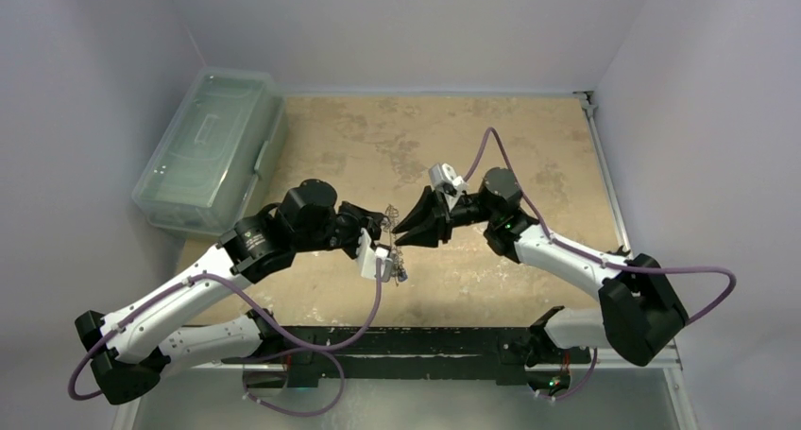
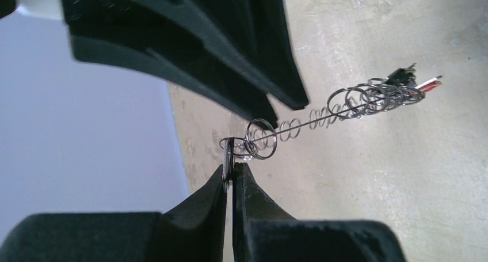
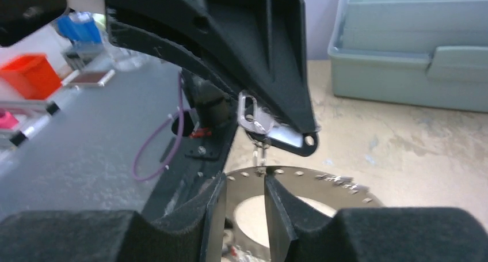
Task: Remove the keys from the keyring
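Keyring (image 3: pixel 322 184) hangs from one key (image 3: pixel 256 122) pinched in left end effector (image 2: pixel 230 169); right end effector (image 3: pixel 244 181), jaws parted, may knock it loose by closing off-centre.

The table (image 1: pixel 453 146) under me has a tan, blotchy top, with paler and darker patches spread across it and some whitish scuffs toward its near half. A thin pale strip (image 1: pixel 605 180) edges its right side and runs up to the far right corner. At the far left corner sits a clear, greenish plastic box (image 1: pixel 210 146), lid on, with a latch on the long side that faces the open tabletop; it lies slanted to the table's edges. Along the near edge lies a black rail (image 1: pixel 416 340), and on it stand my left arm's base (image 1: pixel 269 340) and my right arm's base (image 1: pixel 543 340), well apart.
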